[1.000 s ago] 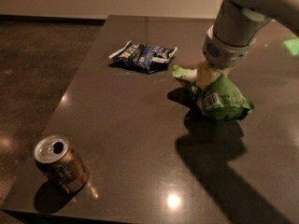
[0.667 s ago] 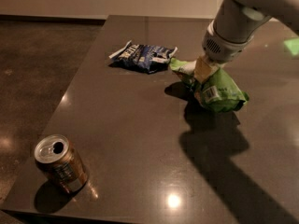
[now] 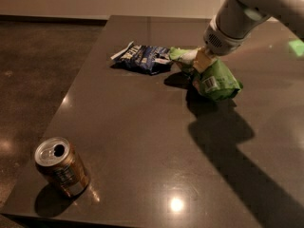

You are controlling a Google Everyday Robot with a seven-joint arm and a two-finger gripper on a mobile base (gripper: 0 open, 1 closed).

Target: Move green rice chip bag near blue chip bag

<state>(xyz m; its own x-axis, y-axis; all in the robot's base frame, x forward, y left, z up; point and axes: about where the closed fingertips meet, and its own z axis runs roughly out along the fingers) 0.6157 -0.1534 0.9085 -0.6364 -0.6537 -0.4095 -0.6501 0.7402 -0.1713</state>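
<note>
Dark table (image 3: 142, 141): gripper (image 3: 200, 61) at far side, clamped shut on green rice chip bag (image 3: 219, 83), bag bulging below-right of it; blue chip bag (image 3: 145, 58) just left; can (image 3: 61, 167) well apart, lower left.

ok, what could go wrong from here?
The gripper holds the green bag by a small pinch near its middle, so the puffy bag might slip out. The bag's left tip sits right at the blue bag; a move left would probably shove it.
</note>
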